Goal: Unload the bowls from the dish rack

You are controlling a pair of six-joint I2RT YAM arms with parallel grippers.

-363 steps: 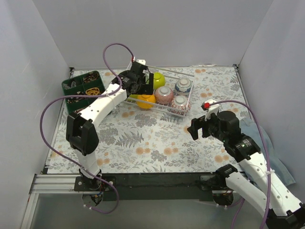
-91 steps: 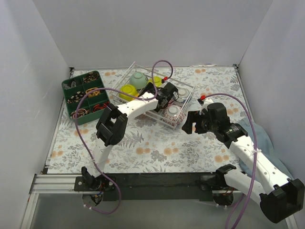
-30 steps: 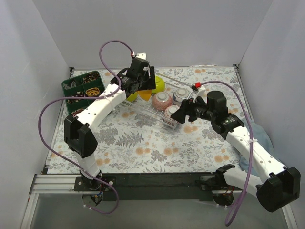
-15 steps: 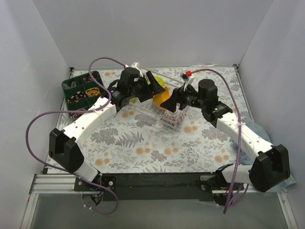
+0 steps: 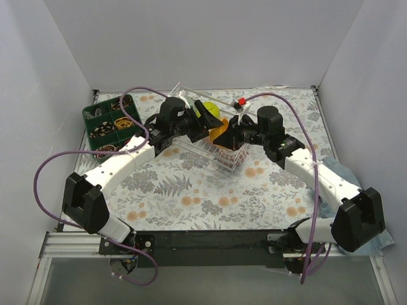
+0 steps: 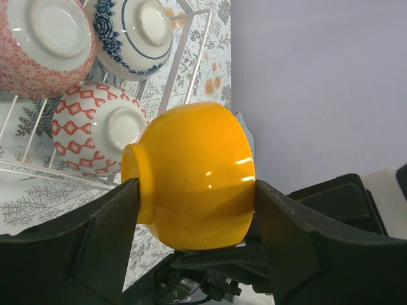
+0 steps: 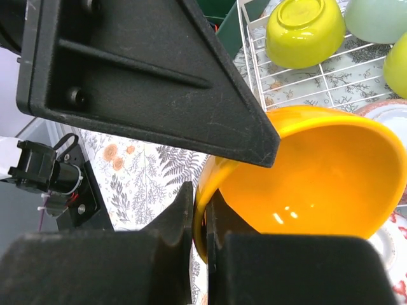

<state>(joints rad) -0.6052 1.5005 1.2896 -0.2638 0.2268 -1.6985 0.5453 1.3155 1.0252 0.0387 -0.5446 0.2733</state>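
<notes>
An orange bowl [image 5: 219,135] hangs above the white wire dish rack [image 5: 233,160], tipped on its side. My left gripper [image 6: 194,197] is shut on it, one finger at its foot and one at its rim side. My right gripper [image 7: 206,222] is shut on the same bowl's [image 7: 318,178] rim, one finger inside and one outside. Below in the rack lie a pink-patterned bowl [image 6: 44,44], a blue-and-white bowl [image 6: 133,35] and a red-patterned bowl [image 6: 95,127], all upside down. A lime bowl [image 7: 302,28] and a pale green bowl [image 7: 378,19] sit at the rack's other end.
A dark green compartmented tray [image 5: 105,124] with small items stands left of the rack. A blue cloth [image 5: 346,175] lies at the table's right edge. White walls close the back and both sides. Floral mat [image 5: 191,190] in front of the rack is bare.
My left gripper carried the orange bowl rightward over the rack. My right gripper came in from the right and shut on the bowl's rim.
</notes>
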